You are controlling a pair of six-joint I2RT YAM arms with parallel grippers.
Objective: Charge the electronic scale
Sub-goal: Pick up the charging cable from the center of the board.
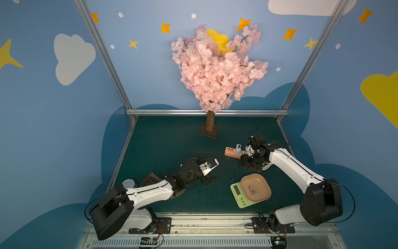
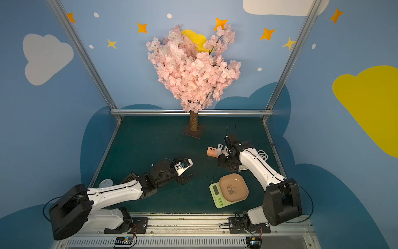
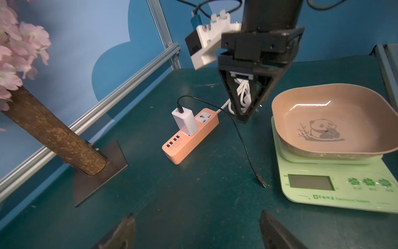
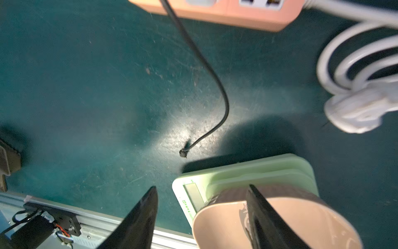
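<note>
Now, your scale [image 1: 241, 199] sits on the front right part of the green table [image 1: 172, 146], with the pink panda tray [image 3: 333, 120] resting on top of it. Behind it lies the orange power strip [image 3: 189, 140], with a white charger [image 3: 185, 120] plugged in. A black cable [image 3: 241, 138] runs from the charger across the table. Its loose plug [image 4: 183, 152] lies flat near the display end of the scale without touching it. Your right gripper [image 4: 201, 187] hangs above the gap between strip and scale, its fingers [image 4: 148, 207] spread apart with nothing between them. Your left gripper [image 3: 197, 214] hovers over mid-table, well apart from the scale, fingers spread wide and empty.
</note>
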